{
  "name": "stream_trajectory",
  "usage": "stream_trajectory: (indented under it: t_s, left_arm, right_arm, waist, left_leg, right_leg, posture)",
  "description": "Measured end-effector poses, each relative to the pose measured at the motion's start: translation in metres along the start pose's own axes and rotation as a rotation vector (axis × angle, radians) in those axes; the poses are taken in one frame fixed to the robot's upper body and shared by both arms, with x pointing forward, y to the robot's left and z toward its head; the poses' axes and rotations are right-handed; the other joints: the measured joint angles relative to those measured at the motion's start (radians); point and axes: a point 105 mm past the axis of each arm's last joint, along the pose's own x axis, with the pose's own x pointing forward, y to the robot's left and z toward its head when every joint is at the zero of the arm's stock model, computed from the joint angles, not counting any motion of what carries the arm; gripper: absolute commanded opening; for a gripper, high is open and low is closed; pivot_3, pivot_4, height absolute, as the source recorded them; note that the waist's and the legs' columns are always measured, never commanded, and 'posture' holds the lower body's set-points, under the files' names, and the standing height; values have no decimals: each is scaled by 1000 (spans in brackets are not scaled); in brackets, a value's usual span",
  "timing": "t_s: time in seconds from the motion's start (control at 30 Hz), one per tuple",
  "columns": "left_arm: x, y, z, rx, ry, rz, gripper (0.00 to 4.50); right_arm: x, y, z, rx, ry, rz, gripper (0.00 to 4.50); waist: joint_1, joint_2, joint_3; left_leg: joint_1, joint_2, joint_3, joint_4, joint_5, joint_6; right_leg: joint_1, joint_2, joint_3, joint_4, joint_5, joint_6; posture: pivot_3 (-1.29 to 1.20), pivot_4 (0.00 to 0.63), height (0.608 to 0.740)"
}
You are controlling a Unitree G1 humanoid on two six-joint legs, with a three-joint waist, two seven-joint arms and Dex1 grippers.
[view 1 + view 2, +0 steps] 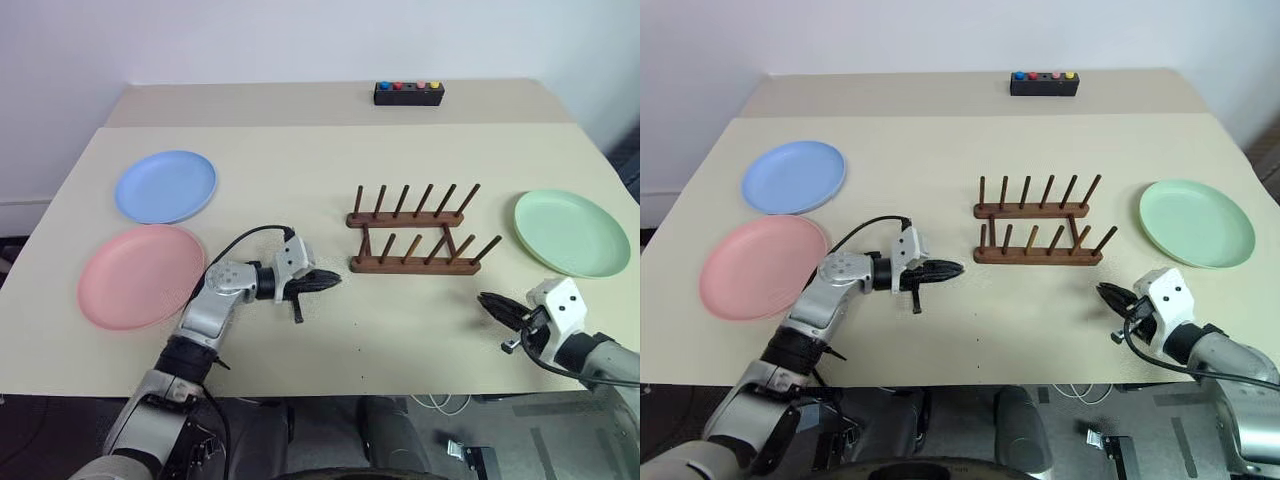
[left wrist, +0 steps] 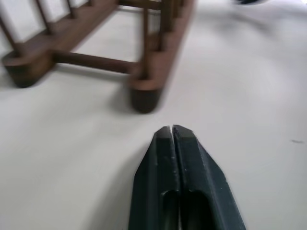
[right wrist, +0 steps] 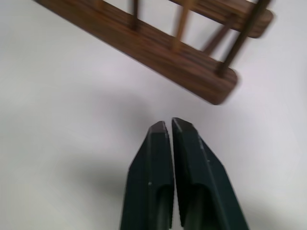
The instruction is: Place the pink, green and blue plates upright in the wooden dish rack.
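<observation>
Three plates flat on table (image 1: 300, 340): pink plate (image 1: 140, 275), blue plate (image 1: 165, 186), green plate (image 1: 571, 232). One wooden dish rack (image 1: 412, 240), bare. Left gripper (image 1: 335, 279), right gripper (image 1: 484, 299): fingers pressed together, holding nothing.

The left claw (image 1: 330, 280) points toward three o'clock with its black fingers pressed together, empty, while the right claw (image 1: 487, 301) aims toward ten o'clock, likewise closed on nothing.

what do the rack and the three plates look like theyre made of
The small dark brown pegged dish rack looks like stained wood; grain streaks show along its rails. The salmon pink plate, mint green plate and light blue plate look like matte plastic or melamine, with flat even colour and no glare, though glazed ceramic can't be excluded.
</observation>
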Motion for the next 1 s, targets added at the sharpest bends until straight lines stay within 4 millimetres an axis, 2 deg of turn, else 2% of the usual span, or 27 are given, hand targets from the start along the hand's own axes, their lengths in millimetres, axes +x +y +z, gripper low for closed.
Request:
stream_trajectory:
  t_s: [0.23, 0.37, 0.67, 1.0]
  left_arm:
    - [25, -12, 6, 29, 3, 13, 41]
    - [33, -6, 7, 22, 4, 70, 41]
    - [39, 9, 7, 33, 2, 189, 41]
    - [35, 25, 7, 49, -6, 277, 41]
  right_arm:
    - [23, -11, -3, -92, 39, -50, 0]
    - [37, -17, 2, -151, 35, -75, 0]
    - [54, -20, 9, -202, 8, -90, 0]
    - [65, -23, 14, -234, -11, -89, 0]
  waist:
    - [-4, 0, 0]
    - [-5, 0, 0]
    - [-6, 0, 0]
    - [-7, 0, 0]
  left_leg:
    - [1, 0, 0, 0, 0, 0]
    - [1, 0, 0, 0, 0, 0]
    - [2, 0, 0, 1, 0, 0]
    - [2, 0, 0, 0, 0, 0]
  right_leg:
    - [0, 0, 0, 0, 0, 0]
    - [0, 0, 0, 0, 0, 0]
    - [1, 0, 0, 0, 0, 0]
    - [2, 0, 0, 0, 0, 0]
  posture:
    - [0, 150, 740]
    - [0, 150, 740]
    - [0, 150, 740]
    - [0, 150, 740]
